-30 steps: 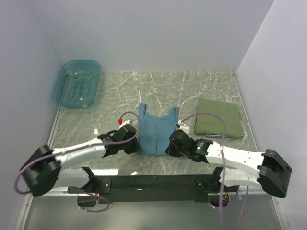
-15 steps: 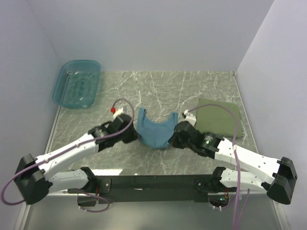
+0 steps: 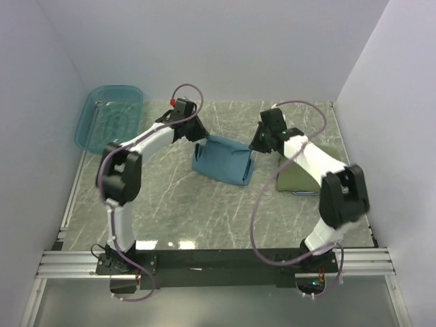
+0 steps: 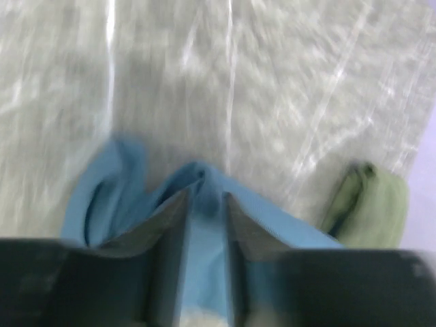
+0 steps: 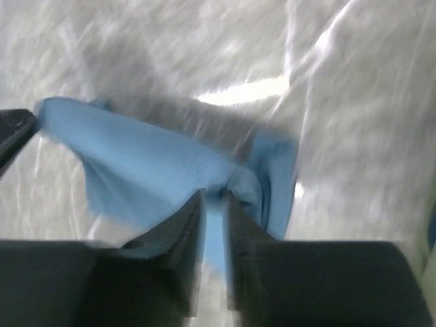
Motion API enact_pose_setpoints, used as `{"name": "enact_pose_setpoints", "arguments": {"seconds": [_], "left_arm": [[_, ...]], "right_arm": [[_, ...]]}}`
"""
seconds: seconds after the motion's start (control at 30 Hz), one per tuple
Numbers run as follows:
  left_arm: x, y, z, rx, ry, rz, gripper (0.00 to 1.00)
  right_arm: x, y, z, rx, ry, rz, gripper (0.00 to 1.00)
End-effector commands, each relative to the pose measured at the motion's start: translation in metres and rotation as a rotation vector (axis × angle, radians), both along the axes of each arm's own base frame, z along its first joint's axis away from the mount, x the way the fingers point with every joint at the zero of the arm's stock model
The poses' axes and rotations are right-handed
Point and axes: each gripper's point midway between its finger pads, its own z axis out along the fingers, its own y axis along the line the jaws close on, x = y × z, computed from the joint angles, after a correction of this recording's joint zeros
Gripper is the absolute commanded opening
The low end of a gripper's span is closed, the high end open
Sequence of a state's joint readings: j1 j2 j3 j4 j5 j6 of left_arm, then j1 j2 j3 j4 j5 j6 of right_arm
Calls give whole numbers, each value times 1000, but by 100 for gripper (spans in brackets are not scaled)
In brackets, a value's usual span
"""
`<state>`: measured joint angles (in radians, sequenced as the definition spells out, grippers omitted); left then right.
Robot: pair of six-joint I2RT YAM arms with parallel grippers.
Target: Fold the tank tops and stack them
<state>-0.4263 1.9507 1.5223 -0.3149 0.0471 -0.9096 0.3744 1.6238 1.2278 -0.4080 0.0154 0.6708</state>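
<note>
The teal-blue tank top (image 3: 221, 162) lies folded in half on the marble table, its fold edge toward me. My left gripper (image 3: 199, 139) is at its far left corner and my right gripper (image 3: 257, 146) at its far right corner. In the left wrist view the left gripper (image 4: 204, 199) has its jaws parted, with blue cloth (image 4: 279, 214) lying loose in the gap. The right gripper (image 5: 214, 197) shows a narrower gap, also with blue cloth (image 5: 150, 163) in it. The olive tank top (image 3: 303, 174) lies folded just to the right, partly behind the right arm.
A translucent teal basin (image 3: 109, 117) stands at the far left corner. White walls close the table on the left, back and right. The olive tank top (image 4: 371, 204) sits close to the blue one's right edge. The arms' base rail (image 3: 218, 262) runs along the near edge.
Both arms swung from the near side to the far side, carrying the blue top's near hem over onto its far half. Both pairs of jaws, shut on the cloth before, have parted.
</note>
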Motion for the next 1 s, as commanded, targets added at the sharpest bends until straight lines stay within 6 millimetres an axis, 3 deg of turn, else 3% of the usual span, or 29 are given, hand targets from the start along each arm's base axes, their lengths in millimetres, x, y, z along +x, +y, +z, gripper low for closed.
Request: {"name": "enact_pose_setpoints", "arguments": {"seconds": [0.0, 0.03, 0.07, 0.13, 0.17, 0.2, 0.23, 0.27, 0.43, 0.47, 0.53, 0.6, 0.63, 0.73, 0.83, 0.97], "left_arm": [[46, -5, -15, -67, -25, -79, 39], [52, -2, -19, -79, -14, -76, 45], [62, 8, -21, -90, -26, -53, 47], [64, 16, -15, -114, -41, -39, 49], [57, 24, -6, -110, -54, -23, 51], [55, 28, 2, -98, -80, -15, 51], [51, 33, 7, -87, -91, -3, 52], [42, 42, 13, -63, -98, 22, 51], [15, 76, -6, 54, -9, 140, 50], [13, 76, -13, 60, 1, 137, 50], [10, 78, -27, 78, 44, 136, 48], [15, 82, -45, 111, 83, 170, 40], [14, 82, -52, 113, 102, 165, 31], [20, 79, -68, 122, 126, 159, 22], [25, 72, -81, 121, 139, 136, 19], [30, 46, -91, 118, 148, 61, 17]], "right_arm": [[34, -11, -30, 3, 55, 41, 35], [46, -13, -27, -14, 39, 43, 40], [50, -15, -37, -37, 54, 38, 44], [47, -20, -42, -65, 70, 36, 50], [44, -20, -31, -60, 42, 35, 51], [39, -23, -29, -65, 31, 24, 54], [25, -29, -40, -66, 56, 8, 57], [21, -31, -26, -55, 17, -4, 59], [-19, -28, -39, 15, 27, -12, 60], [-20, -25, -32, 34, -1, -10, 61], [-28, -21, -39, 57, 9, -7, 62], [-30, -16, -44, 81, 21, -7, 62], [-34, -16, -53, 80, 40, -8, 62], [-33, -11, -60, 109, 29, 4, 62], [-27, -5, -63, 118, 24, 21, 63], [-20, -1, -63, 138, -4, 18, 66]]}}
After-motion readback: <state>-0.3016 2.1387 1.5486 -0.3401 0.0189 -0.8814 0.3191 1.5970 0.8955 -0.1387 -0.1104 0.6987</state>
